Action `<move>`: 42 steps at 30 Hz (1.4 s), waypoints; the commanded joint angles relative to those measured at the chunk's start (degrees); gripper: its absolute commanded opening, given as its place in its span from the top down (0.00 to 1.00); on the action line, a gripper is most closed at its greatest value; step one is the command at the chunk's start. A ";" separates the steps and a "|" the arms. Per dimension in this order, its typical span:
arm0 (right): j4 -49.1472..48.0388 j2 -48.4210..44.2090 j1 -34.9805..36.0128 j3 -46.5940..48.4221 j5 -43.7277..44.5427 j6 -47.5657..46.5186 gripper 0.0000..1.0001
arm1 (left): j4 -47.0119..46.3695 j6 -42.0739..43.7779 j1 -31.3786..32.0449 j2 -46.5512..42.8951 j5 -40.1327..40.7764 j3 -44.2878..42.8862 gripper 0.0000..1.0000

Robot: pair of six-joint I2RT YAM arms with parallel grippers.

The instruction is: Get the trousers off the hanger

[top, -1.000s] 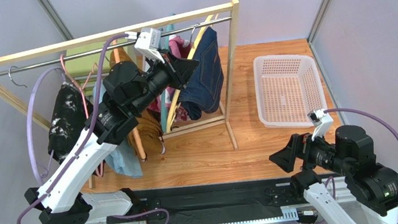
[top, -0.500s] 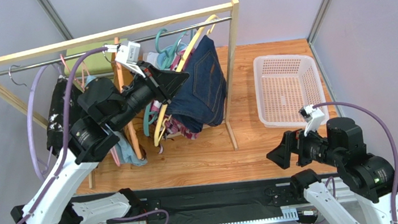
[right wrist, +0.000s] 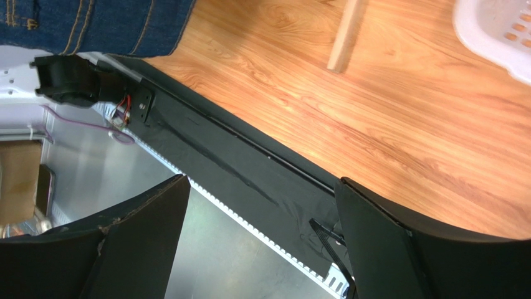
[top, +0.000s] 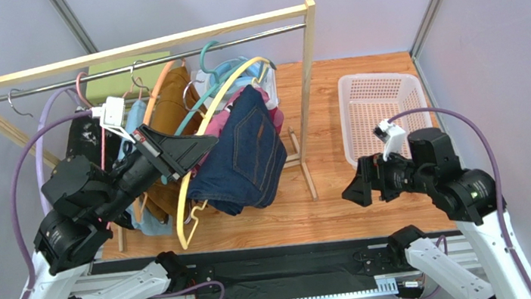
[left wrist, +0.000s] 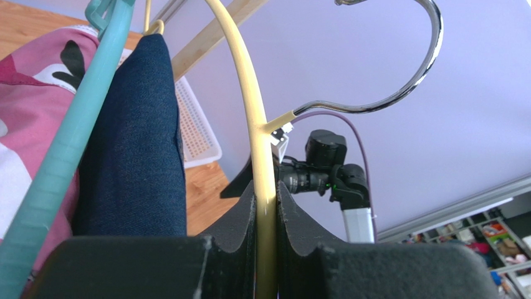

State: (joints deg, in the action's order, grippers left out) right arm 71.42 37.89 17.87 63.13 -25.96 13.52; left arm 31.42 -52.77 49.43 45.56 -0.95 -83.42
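My left gripper (top: 203, 143) is shut on the yellow hanger (top: 189, 197), seen pinched between the pads in the left wrist view (left wrist: 262, 156). The dark navy trousers (top: 243, 160) hang folded over it, tilted, in front of the rack. Its metal hook (left wrist: 399, 93) is free in the air. The pink floral trousers (top: 220, 118) on a teal hanger (left wrist: 75, 137) press against the navy ones (left wrist: 134, 143). The mustard-brown (top: 173, 103), light blue (top: 149, 221) and black speckled trousers (top: 83, 137) hang further left. My right gripper (top: 353, 188) is open and empty (right wrist: 262, 187), to the right of the navy trousers.
The wooden rack (top: 127, 50) with a metal rail stands across the back of the wooden floor. A white basket (top: 382, 112) sits at the right, its corner in the right wrist view (right wrist: 498, 31). The rack's foot (right wrist: 346, 34) lies to the left of the basket. A black strip runs along the near edge.
My left arm has pulled back toward the near edge, carrying the yellow hanger and navy trousers off the rail. My right gripper has moved slightly left.
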 commanded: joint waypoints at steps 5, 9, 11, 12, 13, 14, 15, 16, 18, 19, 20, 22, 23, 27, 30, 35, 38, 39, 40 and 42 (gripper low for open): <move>-14.45 8.68 26.66 5.24 23.02 11.69 0.07 | -0.66 -7.96 0.05 -2.14 6.74 -0.96 1.00; -20.86 9.05 44.65 5.07 39.46 16.27 0.06 | 1.45 -10.41 0.05 -2.84 10.17 -0.78 1.00; -25.86 9.22 51.01 4.11 50.61 16.37 0.06 | 2.68 -11.03 0.05 -3.11 12.10 -0.96 1.00; -27.72 9.48 57.74 3.84 54.39 15.93 0.05 | 3.29 -11.38 0.05 -3.11 12.63 -1.13 1.00; -29.39 9.92 61.46 3.58 63.92 14.45 0.05 | 3.82 -12.08 0.05 -3.11 13.08 -1.13 1.00; -33.50 11.58 64.89 3.49 68.27 12.86 0.05 | 3.91 -12.26 0.05 -3.20 13.69 -1.13 1.00; -35.45 12.99 71.02 3.92 72.49 10.59 0.04 | 4.00 -12.61 0.05 -3.20 13.96 -1.13 1.00; -37.38 14.65 73.86 4.45 81.15 6.21 0.04 | 4.26 -13.23 0.05 -3.11 14.31 -1.05 1.00; -43.97 20.28 80.09 6.11 88.24 -0.04 0.01 | 4.61 -13.84 0.05 -3.02 14.75 -1.05 1.00; -46.52 22.03 81.61 6.56 93.66 -3.03 0.01 | 4.88 -14.11 0.05 -2.85 14.75 -1.05 1.00; -52.55 25.27 82.67 6.82 95.55 -9.59 0.01 | 5.23 -14.72 0.05 -2.85 15.10 -1.05 1.00; -57.86 28.19 84.52 8.05 98.01 -14.98 0.00 | 6.02 -15.43 0.05 -2.93 15.36 -0.96 1.00; -61.62 30.64 84.87 8.41 98.11 -18.23 0.00 | 6.46 -16.30 0.05 -3.02 15.89 -1.05 1.00; -70.09 35.32 85.58 10.34 96.97 -25.80 0.00 | 9.27 -19.20 0.14 -3.64 17.65 -1.75 1.00; -70.89 37.69 85.75 12.71 94.34 -26.44 0.02 | 12.17 -21.14 0.05 -3.99 19.58 -3.06 1.00; -70.98 39.01 86.63 15.26 86.17 -25.48 0.03 | 14.55 -22.20 0.05 -3.81 21.34 -4.38 1.00; -70.89 39.89 86.55 16.32 85.20 -24.59 0.03 | 15.07 -23.34 0.05 -3.64 20.99 -4.47 1.00; -70.89 40.24 86.46 16.75 85.19 -24.77 0.04 | 15.25 -23.60 0.05 -3.55 20.82 -4.30 1.00; -70.89 40.85 86.46 17.02 85.45 -24.42 0.04 | 15.25 -23.95 0.05 -3.46 20.73 -4.38 1.00; -70.89 41.30 86.28 17.29 85.02 -23.81 0.06 | 15.34 -24.48 0.05 -3.46 20.38 -4.47 1.00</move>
State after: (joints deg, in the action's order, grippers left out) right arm 3.46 77.62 104.16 77.97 60.71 -10.63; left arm 47.88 -74.30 49.80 42.57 15.64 -85.25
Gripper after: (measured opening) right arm 0.959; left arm 0.161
